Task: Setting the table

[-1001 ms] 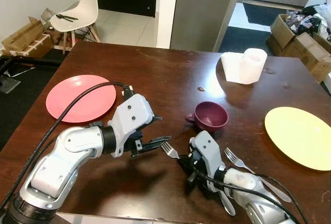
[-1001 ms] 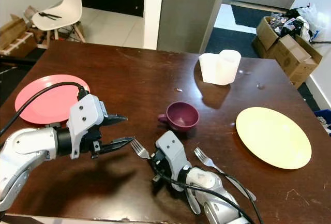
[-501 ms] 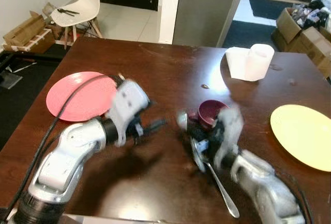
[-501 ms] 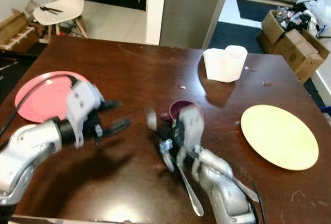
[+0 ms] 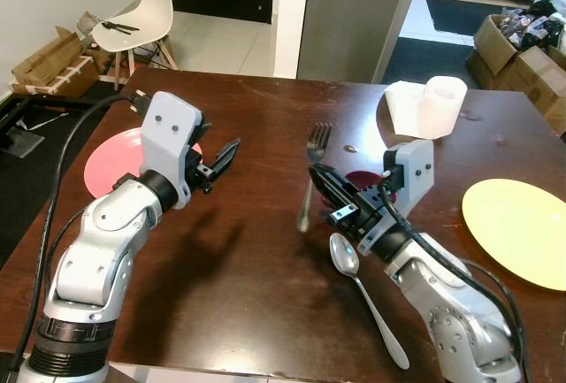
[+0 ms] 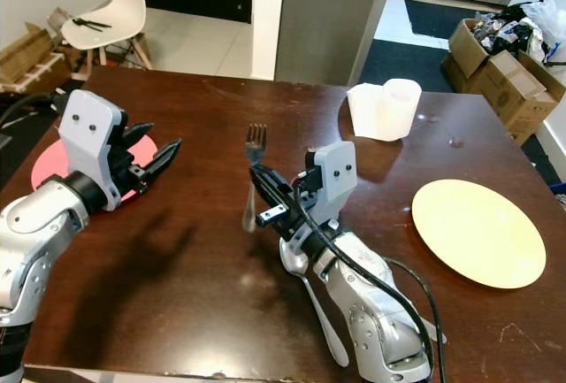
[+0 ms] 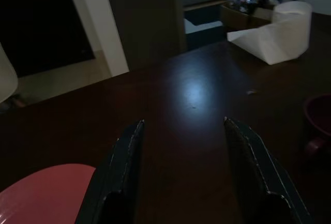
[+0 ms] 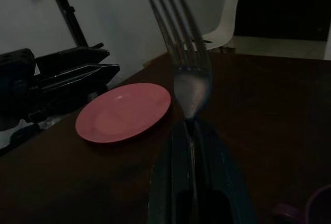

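**A:** What do we have closest to us?

**B:** A spoon (image 5: 358, 281) lies flat on the worktop (image 5: 248, 294), near our edge. Just above it is our right gripper (image 5: 320, 173). Its fingers are pinched tight on a fork (image 5: 311, 171), and the fork is up in the air with its prongs pointing up.

**A:** So which step are we on?

**B:** We think we are carrying the fork to a place setting. It is lifted and not put down yet.

**A:** And our other arm?

**B:** Our left gripper (image 5: 223, 155) hangs over the worktop with its fingers spread wide and nothing in them. It sits just beside the pink plate (image 5: 110, 157), which lies flat on our left.

**A:** What is farther back?

**B:** A dark red cup (image 5: 364, 180) peeks out behind our right arm. The yellow plate (image 5: 517, 233) is off to our right. A white paper roll (image 5: 429, 107) stands at the far side.

**A:** What should we do next?

**B:** The fork points up, and we guess it goes beside the pink plate. We would need to swing it across, tip it flat, lower it beside the plate, and then let go. It may also be a hand-over to the left gripper; we cannot tell.
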`<state>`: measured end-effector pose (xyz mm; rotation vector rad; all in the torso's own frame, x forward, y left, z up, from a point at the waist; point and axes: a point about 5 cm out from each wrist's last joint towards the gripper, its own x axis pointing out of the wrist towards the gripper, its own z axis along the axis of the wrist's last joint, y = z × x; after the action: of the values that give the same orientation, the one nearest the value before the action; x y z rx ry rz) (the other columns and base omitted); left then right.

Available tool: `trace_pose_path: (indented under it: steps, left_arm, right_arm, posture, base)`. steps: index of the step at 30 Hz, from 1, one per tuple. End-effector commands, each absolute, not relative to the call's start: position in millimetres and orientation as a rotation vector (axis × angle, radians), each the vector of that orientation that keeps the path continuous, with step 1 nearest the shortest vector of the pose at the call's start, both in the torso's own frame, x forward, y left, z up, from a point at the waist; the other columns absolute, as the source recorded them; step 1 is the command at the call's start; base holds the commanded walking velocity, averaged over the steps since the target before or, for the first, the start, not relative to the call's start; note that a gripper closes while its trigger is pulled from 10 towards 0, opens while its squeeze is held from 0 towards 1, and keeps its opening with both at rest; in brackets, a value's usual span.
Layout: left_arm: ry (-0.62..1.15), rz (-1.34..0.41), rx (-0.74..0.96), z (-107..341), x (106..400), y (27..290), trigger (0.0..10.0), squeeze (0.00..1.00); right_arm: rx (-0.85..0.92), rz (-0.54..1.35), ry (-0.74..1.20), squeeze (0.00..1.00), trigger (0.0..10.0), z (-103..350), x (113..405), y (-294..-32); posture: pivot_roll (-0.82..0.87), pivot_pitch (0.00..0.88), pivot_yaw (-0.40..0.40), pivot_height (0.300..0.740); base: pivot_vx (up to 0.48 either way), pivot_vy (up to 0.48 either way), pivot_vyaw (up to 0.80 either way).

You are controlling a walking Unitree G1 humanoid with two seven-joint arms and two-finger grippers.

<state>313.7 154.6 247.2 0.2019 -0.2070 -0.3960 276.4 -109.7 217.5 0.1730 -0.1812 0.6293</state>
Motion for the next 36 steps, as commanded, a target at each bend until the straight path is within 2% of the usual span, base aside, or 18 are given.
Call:
trace_pose_path:
  steps: [1, 2, 5, 7, 9, 20, 23, 26, 27, 32, 36]
  left_arm:
    - [-0.221, -0.349, 0.2, 249.3, 316.4, 157.4, 10.0, 0.0]
    - [-0.24, -0.286, 0.19, 251.6, 319.0, 159.1, 10.0, 0.0]
    - [-0.257, -0.243, 0.191, 253.5, 319.9, 160.2, 10.0, 0.0]
    - [-0.273, -0.183, 0.183, 254.3, 319.8, 165.7, 10.0, 0.0]
    - [-0.27, -0.155, 0.166, 253.4, 319.2, 169.7, 10.0, 0.0]
    - [-0.227, -0.181, 0.144, 241.2, 313.8, 166.2, 10.0, 0.0]
    - [-0.231, -0.178, 0.18, 240.6, 315.1, 165.1, 10.0, 0.0]
    - [-0.234, -0.178, 0.184, 241.1, 315.4, 164.0, 10.0, 0.0]
    - [-0.19, -0.196, 0.26, 235.2, 318.5, 162.2, 10.0, 0.0]
    - [-0.063, -0.348, 0.44, 212.8, 325.1, 153.0, 10.0, 0.0]
    - [0.062, -0.43, 0.502, 194.0, 335.7, 147.7, 10.0, 0.0]
  right_arm:
    - [0.179, 0.64, -0.182, 0.0, 10.0, 218.6, 271.9, -107.6]
    - [0.178, 0.678, -0.18, 0.0, 10.0, 216.0, 266.6, -102.2]
    - [0.157, 0.678, -0.186, 0.0, 10.0, 211.7, 264.3, -101.0]
    - [0.023, 0.527, -0.262, 0.0, 10.0, 208.0, 271.1, -112.4]
    - [-0.012, 0.466, -0.304, 0.0, 10.0, 211.5, 273.4, -116.1]
    - [0.021, 0.427, -0.291, 0.0, 10.0, 210.0, 276.1, -117.1]
    - [0.053, 0.413, -0.192, 0.0, 10.0, 191.0, 281.3, -117.7]
    - [0.069, 0.406, -0.186, 0.0, 10.0, 186.9, 282.8, -117.0]
    - [0.128, 0.404, -0.136, 0.0, 10.0, 179.4, 284.6, -116.5]
    - [0.154, 0.563, 0.033, 0.0, 10.0, 160.8, 281.0, -103.4]
    - [0.134, 0.692, 0.125, 0.0, 10.0, 151.3, 272.3, -93.6]
  posture:
    - [-0.07, 0.023, 0.057, 0.74]
    - [-0.07, 0.022, 0.057, 0.74]
    - [-0.07, 0.022, 0.057, 0.74]
    - [-0.07, 0.019, 0.057, 0.74]
    - [-0.07, 0.018, 0.06, 0.74]
    - [-0.07, 0.006, 0.068, 0.74]
    - [-0.07, 0.009, 0.067, 0.74]
    - [-0.06, 0.012, 0.064, 0.74]
    - [-0.06, 0.015, 0.061, 0.74]
    - [-0.04, 0.036, 0.061, 0.74]
    - [-0.03, 0.046, 0.065, 0.74]
  base:
    - [0.0, 0.0, 0.0]
    - [0.0, 0.0, 0.0]
    - [0.0, 0.0, 0.0]
    - [0.0, 0.0, 0.0]
    - [0.0, 0.0, 0.0]
    - [0.0, 0.0, 0.0]
    - [0.0, 0.0, 0.0]
    - [0.0, 0.0, 0.0]
    - [0.0, 0.0, 0.0]
    - [0.0, 0.0, 0.0]
    - [0.0, 0.0, 0.0]
